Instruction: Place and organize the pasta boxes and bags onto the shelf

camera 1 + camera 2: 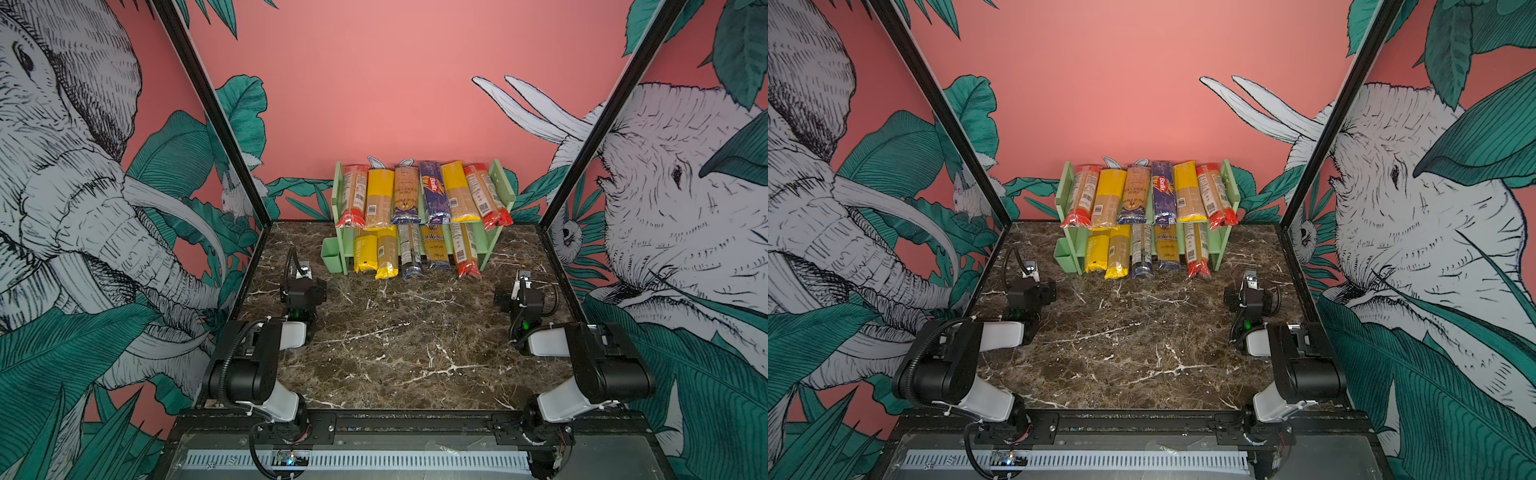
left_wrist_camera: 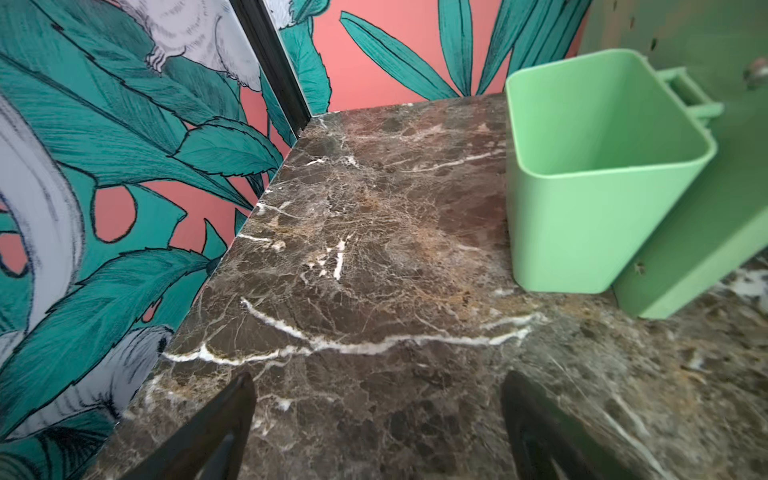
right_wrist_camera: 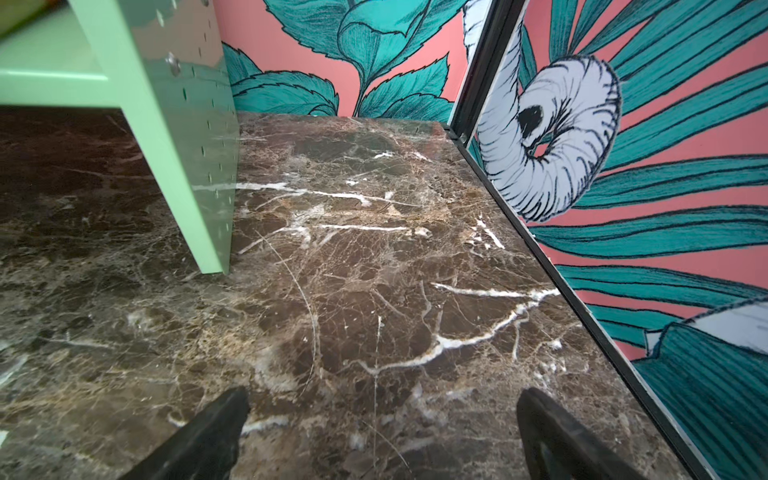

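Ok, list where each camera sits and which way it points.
Both top views: high above the near edge, looking down and back at the shelf of pasta packets; both arms, left gripper and right gripper show.
Left wrist: low behind its open fingers, facing the green cup.
Right wrist: low behind its open fingers, facing the shelf's right panel.
Shared: both wrist views see the marble table.

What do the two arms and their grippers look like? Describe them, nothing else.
The left arm and right arm match: bulky black joint housings joined by white links. A ribbed black cable loops along the left arm, and a small green light shows near its wrist. The left gripper and right gripper end in dark, tapering fingers.
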Available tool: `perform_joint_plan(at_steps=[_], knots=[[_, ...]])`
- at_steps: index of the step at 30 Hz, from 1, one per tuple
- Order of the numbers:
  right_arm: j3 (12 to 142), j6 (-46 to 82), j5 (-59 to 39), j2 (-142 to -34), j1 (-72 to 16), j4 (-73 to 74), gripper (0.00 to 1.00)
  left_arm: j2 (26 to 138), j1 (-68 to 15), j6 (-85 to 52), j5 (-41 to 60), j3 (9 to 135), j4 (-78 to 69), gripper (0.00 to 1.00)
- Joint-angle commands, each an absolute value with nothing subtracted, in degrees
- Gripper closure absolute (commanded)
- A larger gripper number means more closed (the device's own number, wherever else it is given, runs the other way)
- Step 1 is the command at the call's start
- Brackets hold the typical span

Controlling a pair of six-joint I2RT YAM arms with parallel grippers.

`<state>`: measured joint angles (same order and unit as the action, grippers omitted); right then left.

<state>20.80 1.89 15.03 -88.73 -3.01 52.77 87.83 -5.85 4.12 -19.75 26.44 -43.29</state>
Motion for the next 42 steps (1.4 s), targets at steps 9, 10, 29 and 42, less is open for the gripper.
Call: perform_joint_plan(at_steps=[9, 10, 29, 42], knots=[[21.3, 1.62, 14.24, -88.81, -2.55, 54.46, 0.01, 87.02, -5.49, 4.39, -17.9, 26.73, -42.67, 0.03], [21.25, 1.63, 14.25, -88.77, -2.51, 54.5, 0.01, 86.99, -5.46, 4.4, -17.84, 26.71, -42.71, 0.01], [21.23, 1.33, 14.55, -88.68, -2.81, 54.61, 0.01, 86.57, -5.47, 4.56, -17.68, 26.27, -43.07, 0.0], [19.94, -1.82, 5.48, -88.6, -2.79, 56.5, 0.01, 87.21, -5.25, 6.33, -11.64, 25.74, -44.77, 0.0]])
